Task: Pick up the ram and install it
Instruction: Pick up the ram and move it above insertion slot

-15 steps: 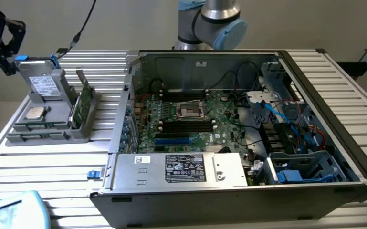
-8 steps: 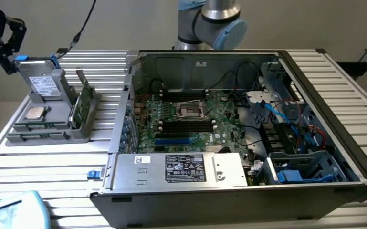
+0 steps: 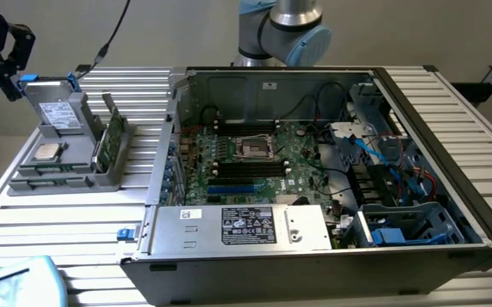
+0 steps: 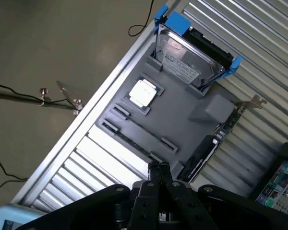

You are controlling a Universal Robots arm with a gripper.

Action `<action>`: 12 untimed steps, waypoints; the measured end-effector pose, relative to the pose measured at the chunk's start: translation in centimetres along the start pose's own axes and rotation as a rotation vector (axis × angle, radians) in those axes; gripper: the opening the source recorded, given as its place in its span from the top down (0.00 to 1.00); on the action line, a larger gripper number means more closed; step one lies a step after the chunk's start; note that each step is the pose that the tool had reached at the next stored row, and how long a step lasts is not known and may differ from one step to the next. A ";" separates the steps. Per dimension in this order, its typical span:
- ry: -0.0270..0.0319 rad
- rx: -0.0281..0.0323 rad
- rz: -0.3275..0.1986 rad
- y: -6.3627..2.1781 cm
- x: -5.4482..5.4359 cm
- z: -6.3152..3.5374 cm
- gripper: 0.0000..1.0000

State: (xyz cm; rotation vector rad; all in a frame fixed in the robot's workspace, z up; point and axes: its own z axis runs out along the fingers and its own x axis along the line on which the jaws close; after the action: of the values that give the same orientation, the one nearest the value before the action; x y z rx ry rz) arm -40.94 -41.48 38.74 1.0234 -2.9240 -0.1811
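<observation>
Wrist view looks down past the hand at a gray tray on the table. The hand's two fingers are pressed together and hold nothing. It hangs up above the tray and touches no part.

The ram looks like a thin dark line, because it seems to stand on its long edge in a groove of the tray. I think it is kept that way so fingers can come down and pinch it from both sides. It is hard to make out more of it.

The tray holds other parts too. A hard drive stands in blue clips. A square silver chip lies flat in its own little bed. A card stands on edge. Each part has its own place, so none can slide about.

In the exterior view, the tray is at 9 o'clock from the open case. The ram is at the tray's 6 o'clock side. The hand is up at 11 o'clock from the tray. The case lies on its side with the lid off, so the board faces up. The long black slots on it look bare, so I think the ram is not in yet.
</observation>
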 end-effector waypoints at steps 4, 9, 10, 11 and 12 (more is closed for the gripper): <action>0.0095 -0.0006 -0.071 -0.02 0.0 0.13 0.89; 0.0213 -0.0012 -0.162 -0.03 0.0 0.29 0.89; 0.0234 -0.0013 -0.179 -0.04 0.0 0.33 0.89; 0.0257 -0.0013 -0.197 -0.04 0.0 0.37 0.89; 0.0280 -0.0014 -0.216 -0.05 0.0 0.41 0.89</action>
State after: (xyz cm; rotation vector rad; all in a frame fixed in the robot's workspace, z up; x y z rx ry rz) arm -40.94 -41.48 38.33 1.3286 -2.7835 -0.1734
